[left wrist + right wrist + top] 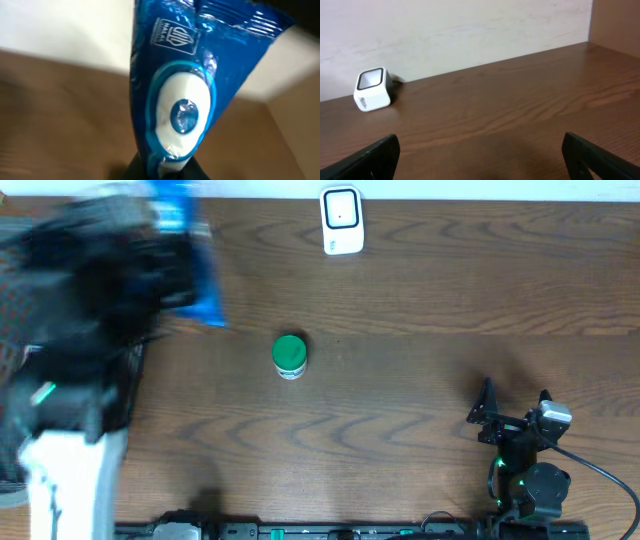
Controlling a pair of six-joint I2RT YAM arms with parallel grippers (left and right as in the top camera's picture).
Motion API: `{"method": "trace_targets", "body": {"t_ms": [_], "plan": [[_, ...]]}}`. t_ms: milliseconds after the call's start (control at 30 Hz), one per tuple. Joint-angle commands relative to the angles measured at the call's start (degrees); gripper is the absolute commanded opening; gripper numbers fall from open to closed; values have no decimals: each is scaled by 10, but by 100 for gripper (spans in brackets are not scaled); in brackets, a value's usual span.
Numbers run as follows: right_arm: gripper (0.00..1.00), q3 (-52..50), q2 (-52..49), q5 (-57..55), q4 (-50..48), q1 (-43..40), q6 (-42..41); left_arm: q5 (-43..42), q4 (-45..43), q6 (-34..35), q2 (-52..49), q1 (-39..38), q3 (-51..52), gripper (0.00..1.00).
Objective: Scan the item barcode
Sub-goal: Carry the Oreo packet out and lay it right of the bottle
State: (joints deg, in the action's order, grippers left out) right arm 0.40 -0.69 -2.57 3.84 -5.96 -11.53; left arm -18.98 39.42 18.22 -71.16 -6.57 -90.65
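The left gripper (165,172) was clenched on the lower end of a blue packet (185,90), its dark fingers just visible at the bottom edge of the left wrist view. The packet stood roughly upright in the grip, glossy and crinkled, showing a white oval with a blue centre and a small white crest near its top. In the overhead view the left arm was motion-blurred at the far left of the bench (420,290), with the blue packet (195,270) showing beside it above the bench's left rear area.

The right gripper (515,405) sat near the front right of the bench, fingers (375,155) spread wide and released, nothing between them.

A white barcode scanner (341,221) stood at the rear edge of the bench, near centre. A small green-lidded jar (290,355) stood near mid-bench, well apart from both grippers.
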Motion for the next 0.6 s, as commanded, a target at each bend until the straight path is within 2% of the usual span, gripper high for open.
{"method": "trace_targets", "body": {"t_ms": [0, 133, 233, 567], "plan": [[99, -1, 3, -5, 2, 4, -4, 41, 5, 3, -88, -114, 10, 8], [99, -1, 3, -5, 2, 4, -4, 92, -4, 5, -202, -202, 10, 8], [99, -1, 3, -5, 2, 4, -4, 123, -24, 37, -283, -240, 10, 8], [99, -1, 3, -5, 2, 4, -4, 130, -66, 98, -481, -270, 10, 8]]}}
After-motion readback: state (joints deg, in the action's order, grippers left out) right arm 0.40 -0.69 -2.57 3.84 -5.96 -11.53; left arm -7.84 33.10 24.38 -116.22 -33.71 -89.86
